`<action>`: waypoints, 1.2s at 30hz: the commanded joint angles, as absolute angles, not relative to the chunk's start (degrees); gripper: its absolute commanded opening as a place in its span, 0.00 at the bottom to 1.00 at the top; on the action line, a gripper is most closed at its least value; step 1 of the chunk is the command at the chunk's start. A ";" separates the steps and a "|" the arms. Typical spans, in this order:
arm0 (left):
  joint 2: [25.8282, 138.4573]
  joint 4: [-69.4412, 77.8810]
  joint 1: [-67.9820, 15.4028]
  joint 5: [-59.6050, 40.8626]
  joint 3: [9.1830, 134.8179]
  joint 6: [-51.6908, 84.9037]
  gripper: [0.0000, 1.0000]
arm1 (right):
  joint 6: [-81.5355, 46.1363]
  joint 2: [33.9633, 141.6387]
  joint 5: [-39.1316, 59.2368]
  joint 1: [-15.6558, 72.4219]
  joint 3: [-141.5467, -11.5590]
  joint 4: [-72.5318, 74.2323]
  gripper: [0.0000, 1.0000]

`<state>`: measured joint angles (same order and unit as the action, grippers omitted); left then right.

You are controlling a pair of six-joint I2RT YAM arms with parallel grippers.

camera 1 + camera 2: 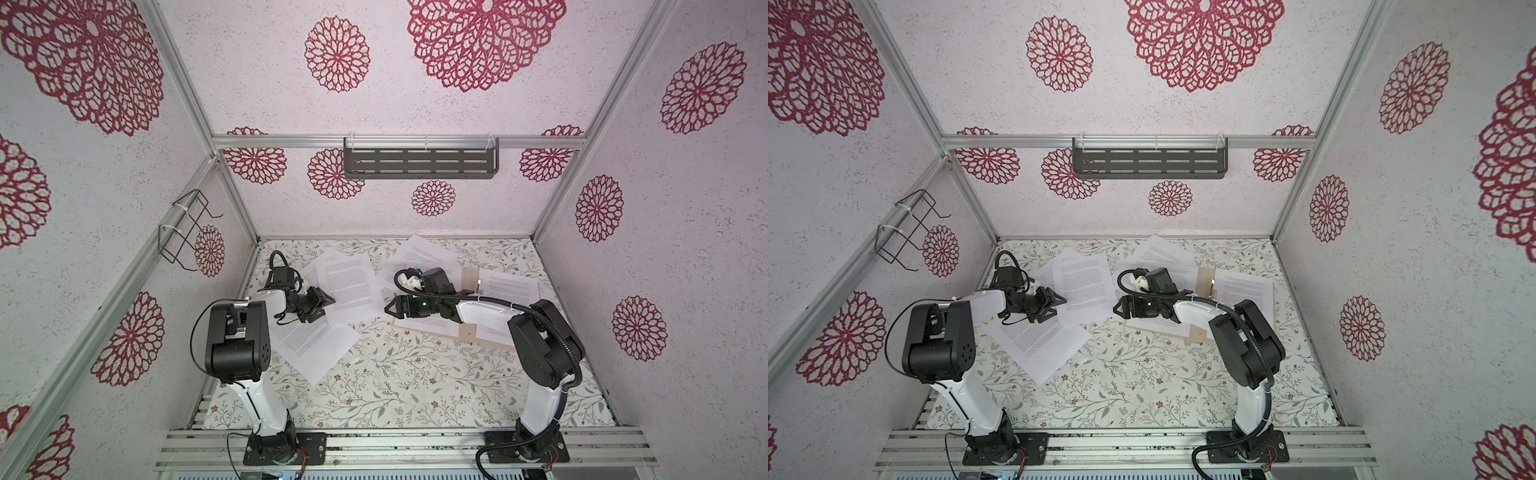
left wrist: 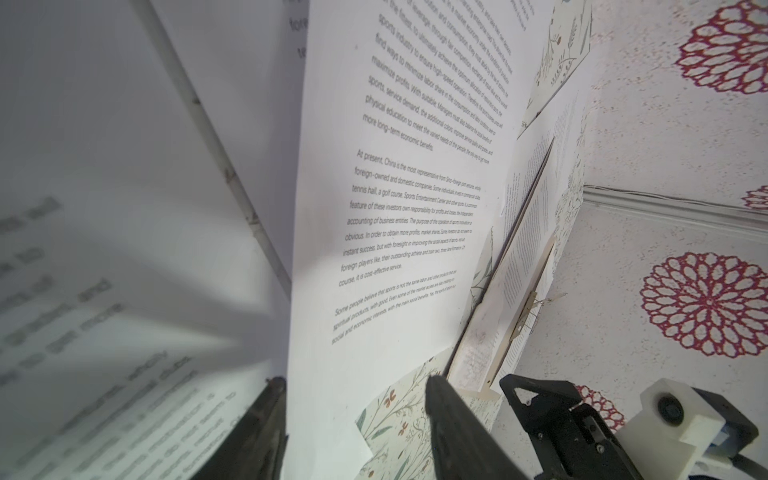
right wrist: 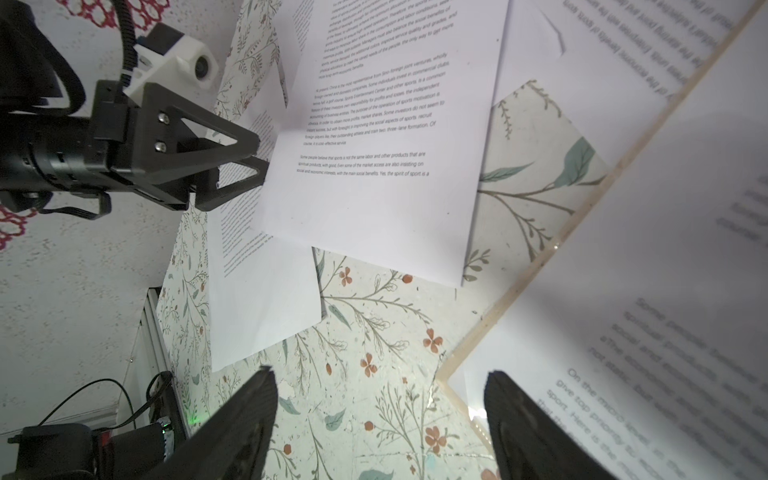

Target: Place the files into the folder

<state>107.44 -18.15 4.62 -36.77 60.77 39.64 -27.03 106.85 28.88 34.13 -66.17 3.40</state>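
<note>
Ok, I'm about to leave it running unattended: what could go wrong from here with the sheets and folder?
The left gripper straddles the edge of the middle sheet, which overlaps a lower sheet; pinching may crease it or drag both. The right gripper hangs open at the folder corner, facing the left one, so they could collide. The fastener prongs might snag paper.

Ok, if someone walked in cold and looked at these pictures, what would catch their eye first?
The big red flower patterns on the walls jump out first. Next, the printed paper sheets scattered across the floral table, with a tan folder lying open on the right under some of them. In the middle, the left gripper and right gripper point at each other, both open, the left one at a sheet's edge.
</note>
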 commanded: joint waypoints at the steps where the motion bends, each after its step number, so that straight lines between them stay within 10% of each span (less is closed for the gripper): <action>1: 109.36 -14.77 3.87 -36.39 60.56 41.71 0.52 | -27.67 106.25 30.58 34.19 -66.44 5.36 0.81; 22: 111.09 6.07 2.20 -39.86 56.40 52.81 0.00 | -29.72 104.15 32.96 33.28 -63.00 8.30 0.79; 36: 97.17 -5.74 -6.40 -36.25 61.29 49.33 0.00 | -27.95 88.78 29.68 24.48 -56.18 2.45 0.83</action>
